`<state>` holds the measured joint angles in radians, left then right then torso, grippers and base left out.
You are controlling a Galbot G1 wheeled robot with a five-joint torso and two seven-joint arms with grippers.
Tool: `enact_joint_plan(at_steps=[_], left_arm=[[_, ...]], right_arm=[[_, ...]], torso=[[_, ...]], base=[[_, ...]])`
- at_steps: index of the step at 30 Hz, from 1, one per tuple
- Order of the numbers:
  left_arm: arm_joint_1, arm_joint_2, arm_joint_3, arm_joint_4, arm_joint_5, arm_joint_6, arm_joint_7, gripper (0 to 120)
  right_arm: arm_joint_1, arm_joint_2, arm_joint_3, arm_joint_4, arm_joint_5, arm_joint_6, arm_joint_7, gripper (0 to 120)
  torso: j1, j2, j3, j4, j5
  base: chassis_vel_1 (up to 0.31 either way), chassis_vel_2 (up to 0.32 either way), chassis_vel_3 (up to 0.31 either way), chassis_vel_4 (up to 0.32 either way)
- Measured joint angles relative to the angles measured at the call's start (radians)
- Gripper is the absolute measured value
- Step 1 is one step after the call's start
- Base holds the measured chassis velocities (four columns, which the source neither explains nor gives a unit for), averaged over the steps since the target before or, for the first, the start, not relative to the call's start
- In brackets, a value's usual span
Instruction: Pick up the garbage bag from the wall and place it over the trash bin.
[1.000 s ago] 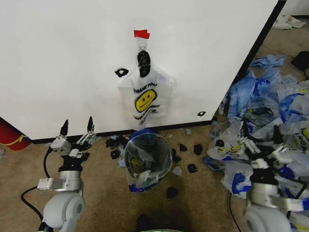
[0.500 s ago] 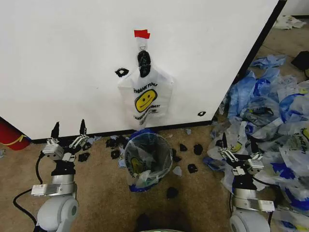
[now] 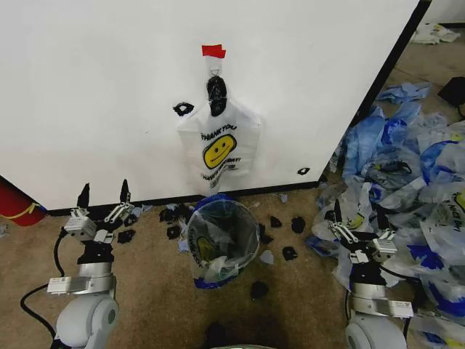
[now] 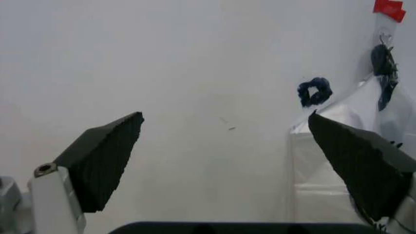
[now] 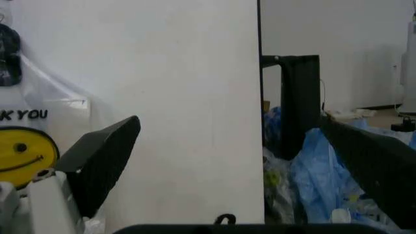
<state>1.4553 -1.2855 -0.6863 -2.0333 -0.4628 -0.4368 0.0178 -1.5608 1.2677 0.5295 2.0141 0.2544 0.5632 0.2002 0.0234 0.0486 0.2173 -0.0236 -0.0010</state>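
Observation:
The garbage bag (image 3: 205, 251), translucent with a yellow smiley and blue patches, is draped over the trash bin (image 3: 231, 225) on the carpet below the hook. On the white wall (image 3: 109, 87), under a red tape piece (image 3: 213, 51), a bunch of smiley bags (image 3: 218, 149) hangs by a black knot (image 3: 216, 93); the same bunch (image 4: 338, 146) (image 5: 23, 151) appears in both wrist views. My left gripper (image 3: 104, 193) (image 4: 225, 117) stands open and empty, held up at the left of the bin. My right gripper (image 3: 357, 214) (image 5: 229, 121) is open and empty at the bin's right.
A big heap of blue and white bags (image 3: 407, 160) covers the floor on the right, past the wall's black end edge (image 3: 385, 73). Black scraps (image 3: 290, 253) lie around the bin. A red object (image 3: 14, 203) sits at the far left by the wall's base.
Over the last second both arms drew back and the right one dropped lower; the right gripper also shifted left. In the last half second nothing moved. Bag and bin stayed put.

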Motion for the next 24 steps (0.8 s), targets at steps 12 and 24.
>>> enact_joint_plan(at_steps=[12, 24], left_arm=[[0.000, 0.001, 0.001, -0.001, -0.001, 0.001, -0.001, 100], [0.000, 0.001, 0.001, -0.002, -0.001, 0.002, -0.001, 100]], right_arm=[[0.000, -0.001, 0.000, 0.001, 0.001, 0.000, 0.000, 100], [0.000, -0.001, 0.001, 0.002, 0.002, 0.000, 0.000, 100]], torso=[[0.000, 0.000, 0.000, 0.0000, 0.0000], [0.000, 0.000, 0.000, 0.0000, 0.0000]], base=[[0.000, 0.000, 0.000, 0.000], [0.000, 0.000, 0.000, 0.000]])
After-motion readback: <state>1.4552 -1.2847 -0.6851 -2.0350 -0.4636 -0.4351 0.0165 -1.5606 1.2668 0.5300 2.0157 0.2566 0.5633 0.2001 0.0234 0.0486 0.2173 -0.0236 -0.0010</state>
